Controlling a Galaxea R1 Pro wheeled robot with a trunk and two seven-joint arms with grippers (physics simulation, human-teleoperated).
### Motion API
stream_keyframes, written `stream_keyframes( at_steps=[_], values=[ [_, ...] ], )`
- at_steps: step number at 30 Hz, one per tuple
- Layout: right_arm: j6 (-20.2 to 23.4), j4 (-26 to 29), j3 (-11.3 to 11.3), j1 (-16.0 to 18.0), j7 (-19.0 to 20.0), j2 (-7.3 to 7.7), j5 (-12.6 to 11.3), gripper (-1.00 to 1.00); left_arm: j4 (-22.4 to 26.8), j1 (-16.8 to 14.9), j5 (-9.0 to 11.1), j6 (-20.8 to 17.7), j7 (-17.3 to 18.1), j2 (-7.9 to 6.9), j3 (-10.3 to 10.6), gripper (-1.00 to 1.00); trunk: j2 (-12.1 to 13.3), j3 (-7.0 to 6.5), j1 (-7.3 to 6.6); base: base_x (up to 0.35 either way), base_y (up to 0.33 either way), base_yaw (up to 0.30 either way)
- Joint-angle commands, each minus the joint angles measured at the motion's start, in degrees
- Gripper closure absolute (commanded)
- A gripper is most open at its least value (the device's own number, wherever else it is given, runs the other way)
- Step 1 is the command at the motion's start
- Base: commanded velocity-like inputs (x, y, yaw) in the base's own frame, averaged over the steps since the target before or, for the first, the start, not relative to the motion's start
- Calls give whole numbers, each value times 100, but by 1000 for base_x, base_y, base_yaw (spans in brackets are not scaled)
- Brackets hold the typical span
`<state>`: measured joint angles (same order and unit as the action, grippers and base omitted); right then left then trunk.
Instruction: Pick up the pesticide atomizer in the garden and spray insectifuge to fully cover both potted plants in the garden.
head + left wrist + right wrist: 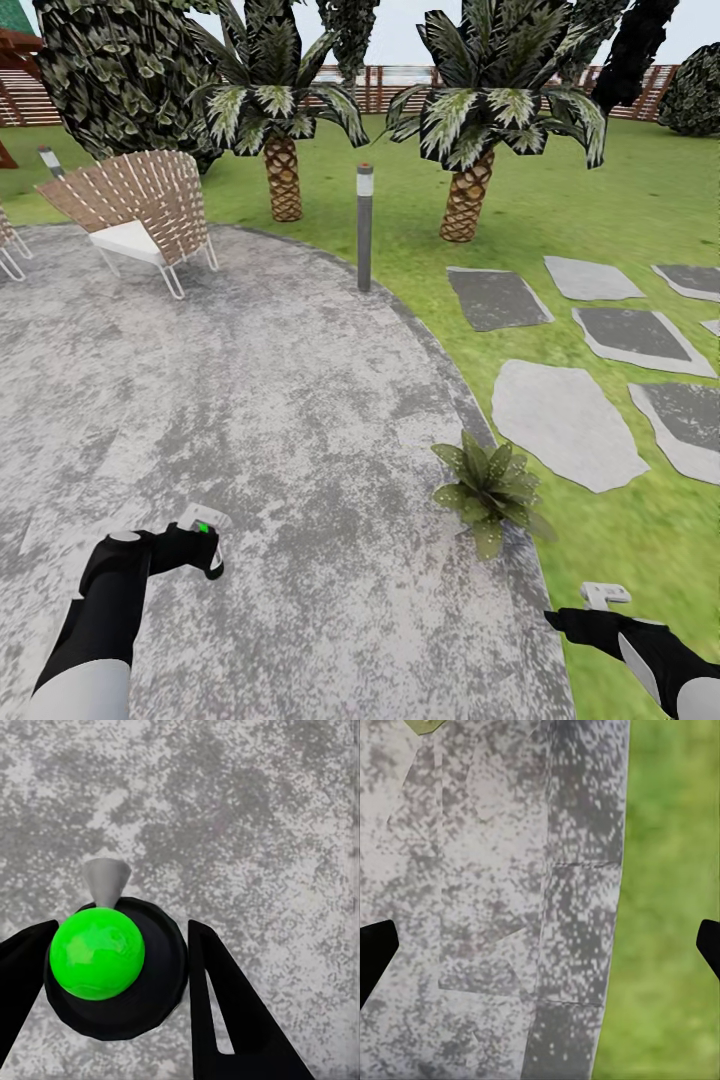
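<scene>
green-capped pesticide atomizer (112, 964) upright in closed left end effector (120, 975); right end effector (540, 945) wide, empty.

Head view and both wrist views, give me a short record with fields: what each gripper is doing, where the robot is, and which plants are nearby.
left gripper: shut on the pesticide atomizer, seen from its top, green cap up
right gripper: open, empty, over the patio edge
ground: round grey patio beside lawn with stepping stones
nearby plant: spiky leafy plant at the patio rim, pot not visible
background: two palms, bollard lamp, chair
</scene>
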<state>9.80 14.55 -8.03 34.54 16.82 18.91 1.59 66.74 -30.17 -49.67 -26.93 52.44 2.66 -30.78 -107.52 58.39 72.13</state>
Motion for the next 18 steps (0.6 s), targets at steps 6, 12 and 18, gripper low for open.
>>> stream_keyframes(
  at_steps=[6, 12, 18],
  values=[
    [71, 42, -22, 1, 13, -2, 55, -100, -5, -6, -27, -32, 45, 7, -17, 100, -2, 4, -1, 0, 0, -1],
    [104, 242, -11, 1, 13, -2, 76, -100, -3, -6, -24, -32, 38, 6, -27, 100, -2, 4, -1, 0, 0, 0],
    [578, 2117, -14, 1, 38, -1, 74, -100, -4, -5, -21, 216, 40, -23, -41, 100, -2, 4, -1, 0, 0, 0]
  ],
)
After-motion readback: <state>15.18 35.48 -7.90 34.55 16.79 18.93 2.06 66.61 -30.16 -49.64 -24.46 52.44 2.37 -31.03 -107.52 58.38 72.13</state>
